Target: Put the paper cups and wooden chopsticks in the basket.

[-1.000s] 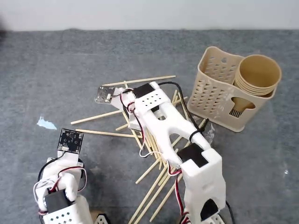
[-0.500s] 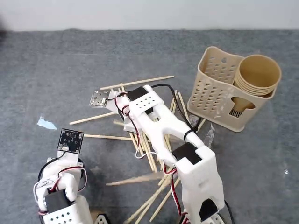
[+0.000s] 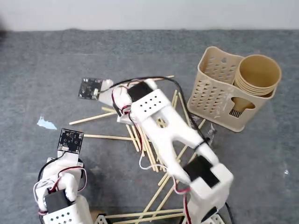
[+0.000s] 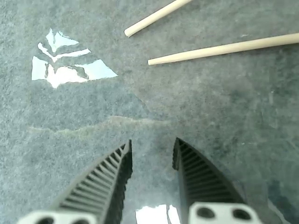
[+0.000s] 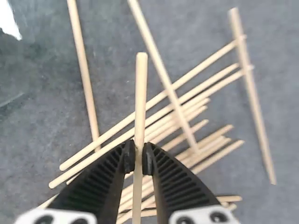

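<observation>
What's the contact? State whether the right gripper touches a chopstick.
Touching. The right wrist view shows the right gripper shut on a chopstick, both fingers against it.

Smooth matt wooden chopsticks (image 5: 140,93) on rough, felt-like cloth (image 3: 56,60)

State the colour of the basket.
Beige; the basket shows best in the high view.

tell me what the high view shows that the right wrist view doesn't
High view: the basket with stacked cups in one compartment. Right wrist view: close up, the right arm's jaws shut on one chopstick. Both: loose chopsticks lying crossed on the grey table.
</observation>
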`<state>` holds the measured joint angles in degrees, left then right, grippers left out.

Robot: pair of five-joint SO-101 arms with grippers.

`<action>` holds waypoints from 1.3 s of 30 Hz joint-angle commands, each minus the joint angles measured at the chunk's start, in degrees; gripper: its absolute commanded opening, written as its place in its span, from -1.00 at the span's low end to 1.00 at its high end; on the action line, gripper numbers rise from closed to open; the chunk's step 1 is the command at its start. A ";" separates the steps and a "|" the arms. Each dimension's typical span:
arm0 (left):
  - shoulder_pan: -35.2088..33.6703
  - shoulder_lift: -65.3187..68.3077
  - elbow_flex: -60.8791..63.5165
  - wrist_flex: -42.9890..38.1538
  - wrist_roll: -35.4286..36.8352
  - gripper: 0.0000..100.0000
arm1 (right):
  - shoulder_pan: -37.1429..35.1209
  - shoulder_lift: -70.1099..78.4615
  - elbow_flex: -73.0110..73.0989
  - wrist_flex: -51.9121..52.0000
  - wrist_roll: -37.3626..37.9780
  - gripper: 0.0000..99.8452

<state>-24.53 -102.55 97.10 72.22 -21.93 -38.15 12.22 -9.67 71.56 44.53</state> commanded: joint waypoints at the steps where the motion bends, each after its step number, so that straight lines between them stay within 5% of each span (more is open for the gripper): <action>1: 0.18 -0.44 -0.66 0.35 0.35 -0.73 | 1.80 -10.15 -1.23 0.04 0.18 -0.98; 12: 0.18 -0.44 -0.66 0.35 0.35 -0.73 | 20.79 -30.29 -1.14 -14.99 -9.58 -0.98; 22: 0.18 -0.44 -0.66 0.35 0.35 -0.73 | 35.82 -27.91 -0.88 -33.54 -26.81 -0.98; 31: 0.18 -0.44 -0.66 0.35 0.35 -0.73 | 38.29 -23.34 -0.79 -42.86 -32.70 -0.98; 39: 0.18 -0.44 -0.66 0.35 0.35 -0.73 | 38.11 -19.65 -0.79 -31.78 -32.79 -0.87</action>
<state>-24.53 -102.55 97.10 72.22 -21.93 -0.79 -6.77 -9.58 35.16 12.18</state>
